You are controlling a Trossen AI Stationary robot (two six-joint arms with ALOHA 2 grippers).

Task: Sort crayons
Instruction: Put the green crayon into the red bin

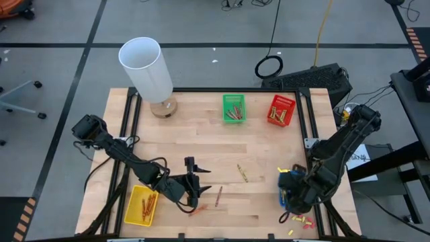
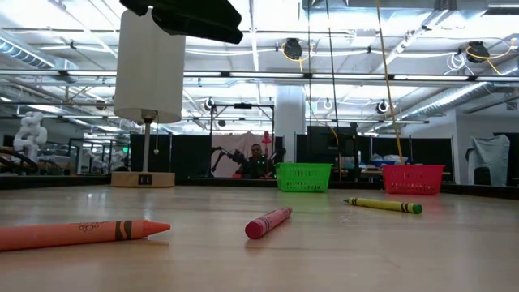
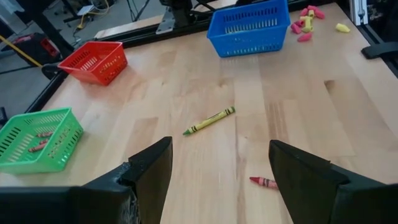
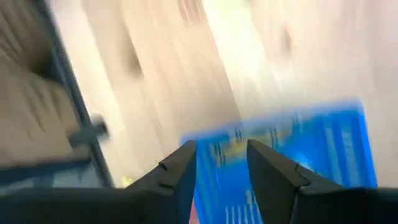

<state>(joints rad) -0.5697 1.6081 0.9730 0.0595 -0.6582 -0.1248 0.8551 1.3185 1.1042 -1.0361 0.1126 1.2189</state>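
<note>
On the wooden table (image 1: 201,128), loose crayons are lying: orange crayon (image 2: 81,234), red crayon (image 2: 268,222), yellow-green crayon (image 2: 383,205). Light, stiff, waxy-slick, they are best pinched mid-length. Left gripper (image 3: 221,180) is hovering open; right gripper (image 4: 221,165), parted, is hanging over the blue basket (image 4: 311,149). Workshop clutter is sitting beyond.

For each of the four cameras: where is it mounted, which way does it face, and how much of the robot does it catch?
High: overhead, straight down on the table; both arms show.
Low: table height, facing the room; loose crayons near, the green basket beyond.
Left wrist: past the open left gripper toward the yellow-green crayon.
Right wrist: between the right gripper fingers, down onto the blue basket.
Shared: left wrist and high both show the green basket.
</note>
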